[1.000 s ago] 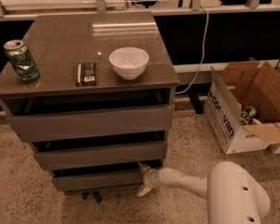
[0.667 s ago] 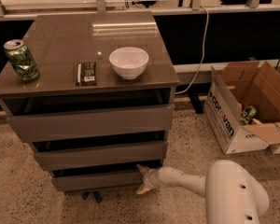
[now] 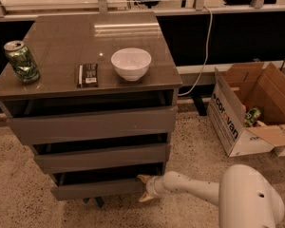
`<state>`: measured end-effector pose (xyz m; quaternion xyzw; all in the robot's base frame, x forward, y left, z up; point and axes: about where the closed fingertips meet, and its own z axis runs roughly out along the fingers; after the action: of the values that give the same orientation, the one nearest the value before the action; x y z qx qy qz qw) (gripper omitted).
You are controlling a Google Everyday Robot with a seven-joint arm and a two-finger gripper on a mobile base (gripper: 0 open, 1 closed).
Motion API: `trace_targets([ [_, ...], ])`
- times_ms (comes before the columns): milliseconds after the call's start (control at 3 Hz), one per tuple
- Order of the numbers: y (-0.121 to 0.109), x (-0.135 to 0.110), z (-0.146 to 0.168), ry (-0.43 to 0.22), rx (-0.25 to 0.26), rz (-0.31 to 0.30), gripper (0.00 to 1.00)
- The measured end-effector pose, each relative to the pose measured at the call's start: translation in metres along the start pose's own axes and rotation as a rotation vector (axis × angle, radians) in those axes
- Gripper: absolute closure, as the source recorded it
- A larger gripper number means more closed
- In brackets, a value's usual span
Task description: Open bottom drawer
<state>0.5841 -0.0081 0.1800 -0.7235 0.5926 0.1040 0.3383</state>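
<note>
Camera view: gripper (image 3: 145,189) low centre of frame, fingers spread apart, tips at right end of bottom drawer (image 3: 99,190) front. Drawer lowest in grey-brown cabinet (image 3: 61,37), dark gap above front. Cabinet top: green can (image 3: 21,61), white bowl (image 3: 130,63).

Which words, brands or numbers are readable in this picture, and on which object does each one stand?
"corovan": printed on the side of the cardboard box.
Green can: print too blurred to read.
Dark packet: white label too small to read.
Gripper, at the right end of the bottom drawer: no text.
</note>
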Motion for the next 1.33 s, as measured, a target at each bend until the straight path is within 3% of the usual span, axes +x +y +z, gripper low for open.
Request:
trace_targets([
  [667,0.045,-0.031,-0.035,-0.068,-0.087,-0.008,0.38],
  [1000,0.064,-0.043,-0.061,-0.086,-0.100,-0.001,0.37],
  [1333,0.060,-0.053,-0.083,-0.101,-0.058,-0.008,0.34],
])
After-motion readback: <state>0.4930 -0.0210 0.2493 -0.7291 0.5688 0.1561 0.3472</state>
